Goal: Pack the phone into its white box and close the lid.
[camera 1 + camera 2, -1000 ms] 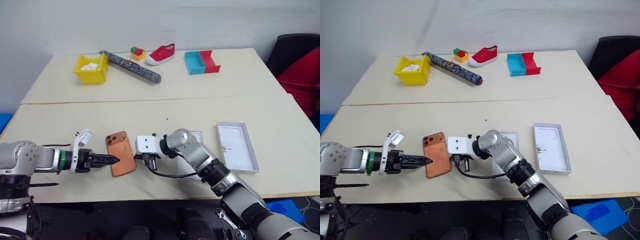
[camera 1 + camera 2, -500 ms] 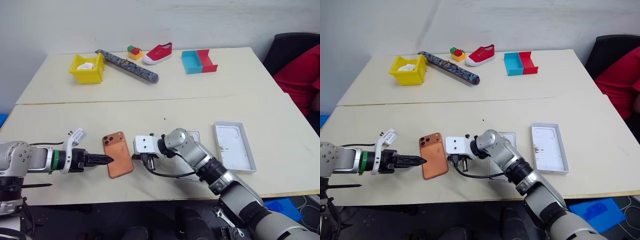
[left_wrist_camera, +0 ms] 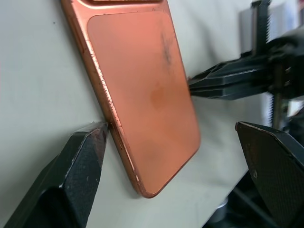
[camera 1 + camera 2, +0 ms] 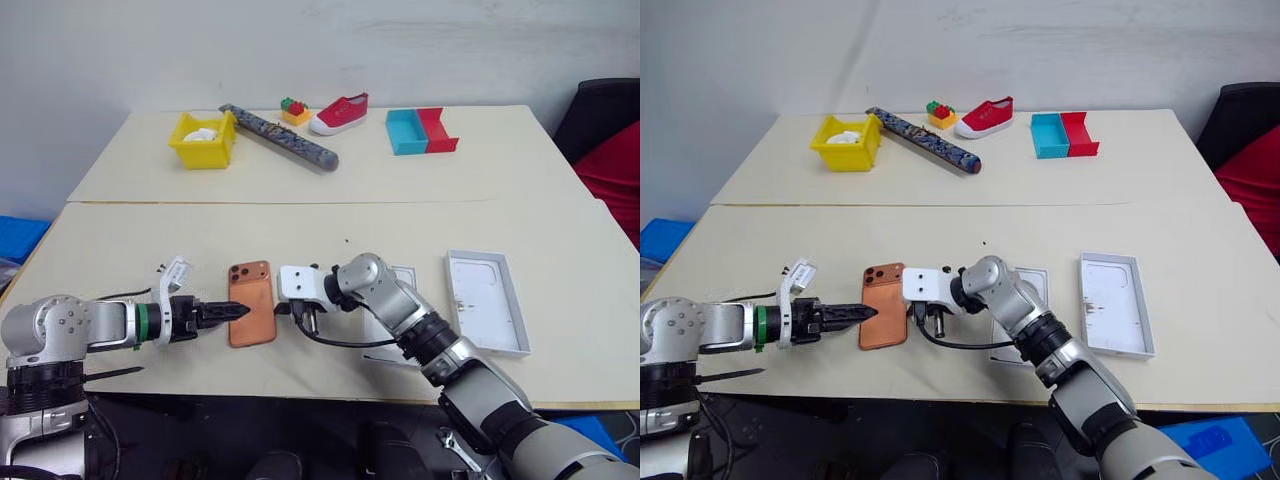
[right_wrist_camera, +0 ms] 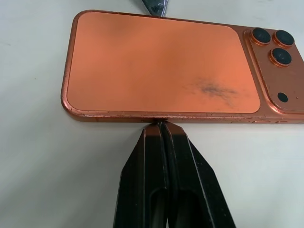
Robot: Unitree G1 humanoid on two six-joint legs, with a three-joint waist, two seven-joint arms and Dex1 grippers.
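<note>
A pale table (image 4: 330, 215) carries the scene. On its near half, toward the robot's right, the lid (image 4: 487, 302) lies open side up, well apart from the phone. Another white tray (image 4: 1024, 285) sits partly hidden behind the right forearm; which box part it is cannot be told.

The phone (image 4: 251, 316) lies flat, camera block up and at its far end, between the two grippers.

The left gripper (image 3: 175, 164) reaches in from the robot's left with its two fingers spread wide. One finger (image 3: 78, 166) touches the phone's long left edge; the other hangs in the air over the phone's back, clear of it.

The right gripper (image 5: 163, 127) comes from the opposite side, its fingers pressed together into a single point. That tip rests against the phone's long right edge, about halfway along, and grips nothing.

At the far side of the table sit a yellow bin (image 4: 204, 140), a red shoe (image 4: 340, 112) and a blue and red tray (image 4: 421, 130).
</note>
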